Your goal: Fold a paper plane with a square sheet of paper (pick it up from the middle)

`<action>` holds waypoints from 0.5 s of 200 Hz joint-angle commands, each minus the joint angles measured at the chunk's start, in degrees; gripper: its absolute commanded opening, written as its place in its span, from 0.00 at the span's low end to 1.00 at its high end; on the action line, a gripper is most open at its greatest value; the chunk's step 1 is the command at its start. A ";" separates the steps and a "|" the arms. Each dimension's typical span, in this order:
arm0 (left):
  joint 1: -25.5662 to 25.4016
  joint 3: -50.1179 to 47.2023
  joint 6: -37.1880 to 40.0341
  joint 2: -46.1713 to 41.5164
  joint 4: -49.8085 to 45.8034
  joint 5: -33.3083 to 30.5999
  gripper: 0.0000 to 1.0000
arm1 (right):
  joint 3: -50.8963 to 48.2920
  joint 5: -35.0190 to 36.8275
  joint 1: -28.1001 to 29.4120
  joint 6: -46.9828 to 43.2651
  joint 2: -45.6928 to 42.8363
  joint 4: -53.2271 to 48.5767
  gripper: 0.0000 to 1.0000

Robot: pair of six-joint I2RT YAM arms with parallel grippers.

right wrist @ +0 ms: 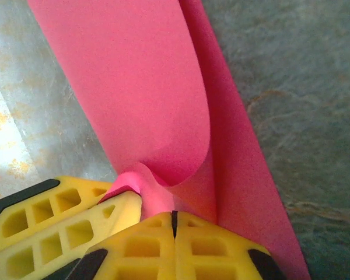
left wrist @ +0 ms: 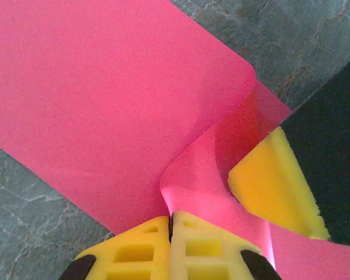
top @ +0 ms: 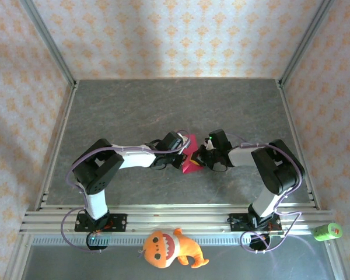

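Nearest of all, outside the near edge of the desk [top: 140,105], an orange plush toy [top: 166,249] lies in front of the metal rail [top: 181,219]. A small green cylinder [top: 327,231] rests off to the right, level with the rail's right end. Both arm bases are bolted to that rail, one towards each near corner.

From there the two arms reach inward and meet about midway between the left and right edges, somewhat closer to the near edge than to the far one. The square sheet of paper [top: 191,166] sits there, a small magenta patch squeezed between the two wrists.

The left gripper [top: 184,157] comes in from the left and the right gripper [top: 199,158] from the right, their tips just beside each other.

In the left wrist view, the left gripper [left wrist: 170,220] is clenched on the paper [left wrist: 105,87], its yellow fingers [left wrist: 204,245] pressed together with a fold of pink pinched in the seam. Above that pinch the sheet curls up and spreads out wide, one rounded corner bending over. A yellow finger of the right gripper lies against the paper at the right.

In the right wrist view, the right gripper [right wrist: 175,214] is shut with nothing pinched, its tips pressing on the paper [right wrist: 140,87] beside a curled flap. A long straight layer lies beside it. The left gripper's fingers [right wrist: 58,221] crowd in at the lower left, touching a crumpled bit of the sheet.

Whether the paper touches the desk cannot be told. Patterned walls [top: 181,35] rise beyond the far edge.
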 commanded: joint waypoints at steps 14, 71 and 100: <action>-0.76 -2.34 -0.63 0.00 -1.96 -1.24 0.00 | 1.79 1.29 0.15 -1.38 -1.09 -2.96 0.00; -0.85 -2.56 -0.63 -0.38 -1.98 -1.50 0.00 | 5.45 2.02 -1.27 -2.10 1.03 -3.35 0.00; -0.85 -2.76 -0.59 -0.36 -2.04 -1.69 0.00 | 4.22 5.72 -2.24 -3.50 3.53 -5.79 0.00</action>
